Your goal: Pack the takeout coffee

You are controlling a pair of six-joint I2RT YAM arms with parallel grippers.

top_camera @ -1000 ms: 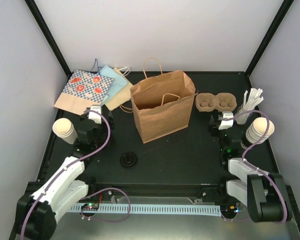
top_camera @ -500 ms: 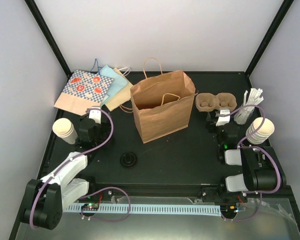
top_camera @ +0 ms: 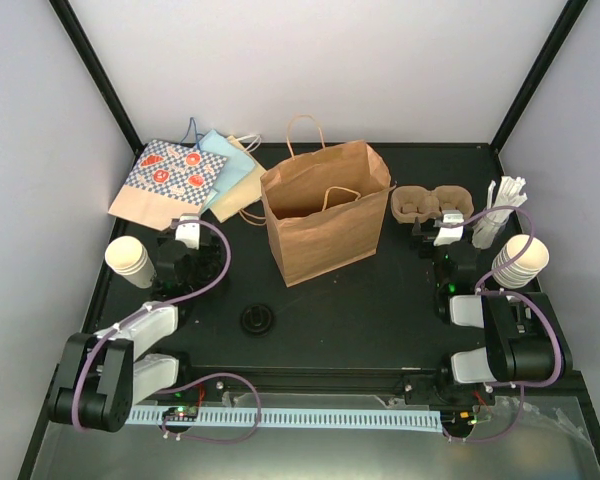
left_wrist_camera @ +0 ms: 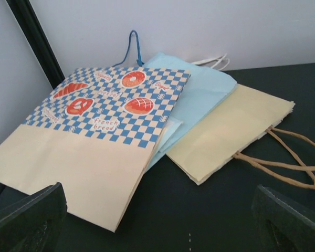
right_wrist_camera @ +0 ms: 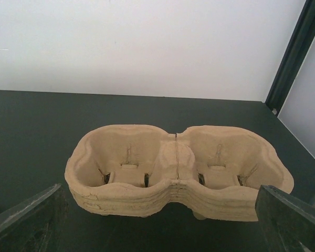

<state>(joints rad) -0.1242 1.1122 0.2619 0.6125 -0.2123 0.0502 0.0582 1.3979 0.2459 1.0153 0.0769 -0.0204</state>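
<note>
The tan two-hollow cup carrier point(top_camera: 432, 204) point(right_wrist_camera: 176, 173) sits empty at the back right. My right gripper point(top_camera: 446, 226) point(right_wrist_camera: 160, 228) is just in front of it, open, with the carrier's near wall between and beyond the fingertips, untouched. One stack of cream cups point(top_camera: 521, 260) stands to the right of the right arm, another stack point(top_camera: 130, 260) to the left of the left arm. A round black lid point(top_camera: 257, 319) lies on the mat at front centre. My left gripper point(top_camera: 186, 224) point(left_wrist_camera: 157, 231) is open and empty, facing flat paper bags.
A brown paper bag with handles point(top_camera: 325, 212) stands open in the middle. Flat bags, one checked blue point(left_wrist_camera: 102, 131) point(top_camera: 170, 178), one light blue point(left_wrist_camera: 199, 97) and one cream point(left_wrist_camera: 228, 131), lie at the back left. A holder of white stirrers point(top_camera: 502, 208) stands beside the carrier.
The right arm has folded back and its gripper has moved closer to the carrier. The left arm has also folded in, its gripper staying near the flat bags.
</note>
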